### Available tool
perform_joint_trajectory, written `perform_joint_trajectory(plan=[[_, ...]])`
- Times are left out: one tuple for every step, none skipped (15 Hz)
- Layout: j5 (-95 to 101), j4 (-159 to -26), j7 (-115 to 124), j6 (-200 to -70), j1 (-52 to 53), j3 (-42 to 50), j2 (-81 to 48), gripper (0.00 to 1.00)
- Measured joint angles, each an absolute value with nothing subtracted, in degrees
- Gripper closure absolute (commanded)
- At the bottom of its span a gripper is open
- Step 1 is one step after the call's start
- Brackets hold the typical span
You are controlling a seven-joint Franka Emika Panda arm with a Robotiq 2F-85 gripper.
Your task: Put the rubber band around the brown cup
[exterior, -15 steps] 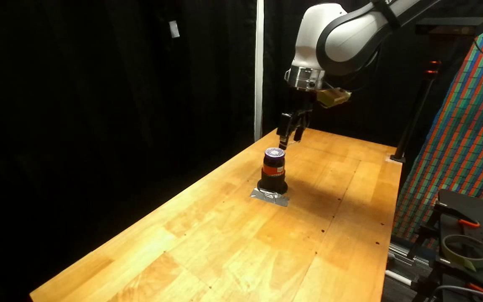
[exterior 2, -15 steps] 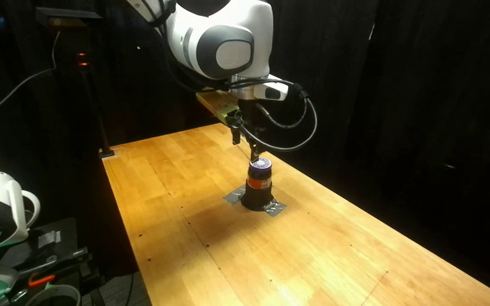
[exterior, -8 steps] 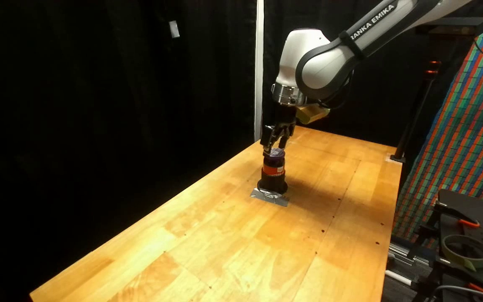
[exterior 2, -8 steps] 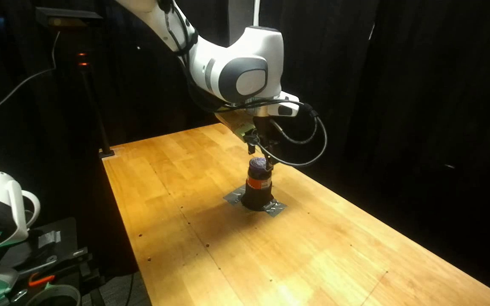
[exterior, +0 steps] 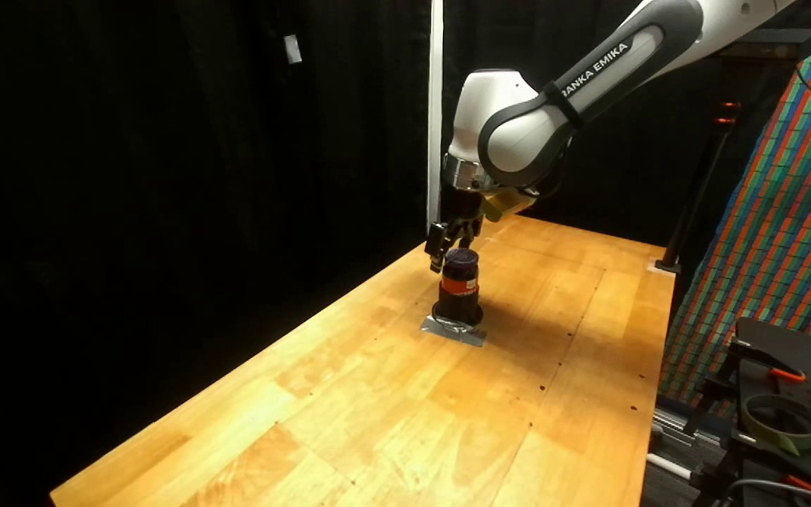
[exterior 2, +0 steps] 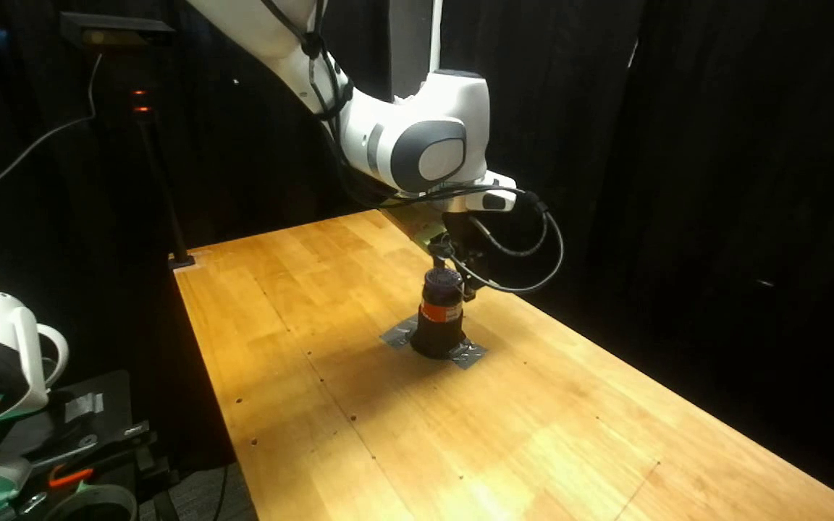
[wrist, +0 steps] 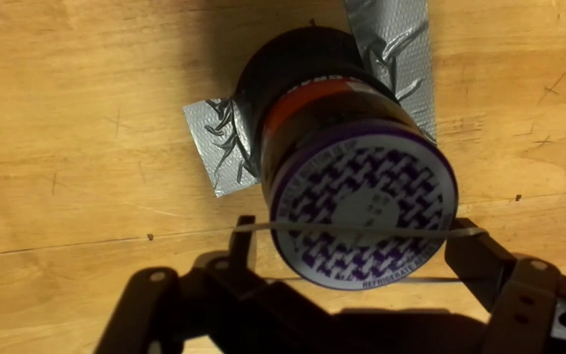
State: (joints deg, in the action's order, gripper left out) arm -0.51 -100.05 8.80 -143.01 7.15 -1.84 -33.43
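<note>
Partly between spread fingers (wrist: 482, 270) stretching the band (wrist: 347, 228), find the jar (exterior 2: 440, 312), and beware lowering off-centre, with part of the band seemingly over the lid (wrist: 365, 206), for fear of snagging it on top and springing it off the fingers.

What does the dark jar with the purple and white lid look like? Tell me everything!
The jar is round and dark brown, maybe glass, with an orange-red label. Its lid is on, white with a purple woven-looking pattern and purple rim, and small printing that includes REFRIGERATE. It stands upright, its bottom part inside a black base that silver tape holds to the table. In the wrist view, a stretched rubber band crosses in front of the lid; I can't tell whether they touch.
</note>
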Motion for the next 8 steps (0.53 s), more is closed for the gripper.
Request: perform_joint_trajectory(plan=[[-0.34, -99.77, 8.8, -142.2, 7.21, -1.82, -33.73, 0.0], [-0.28, -99.47, 8.78, -140.97, 7.24, -1.82, -33.93, 0.0], [-0.25, -99.2, 8.69, -139.44, 7.24, -1.82, -34.01, 0.0], [-0.24, -98.88, 8.57, -137.77, 7.24, -1.83, -34.01, 0.0], [-0.24, -98.48, 8.44, -136.14, 7.24, -1.85, -33.98, 0.0], [-0.24, -98.08, 8.3, -134.7, 7.24, -1.85, -33.92, 0.0], [-0.24, -97.89, 8.2, -133.84, 7.24, -1.85, -33.76, 0.0], [-0.24, -97.91, 8.01, -133.18, 7.24, -1.85, -33.44, 0.0]])
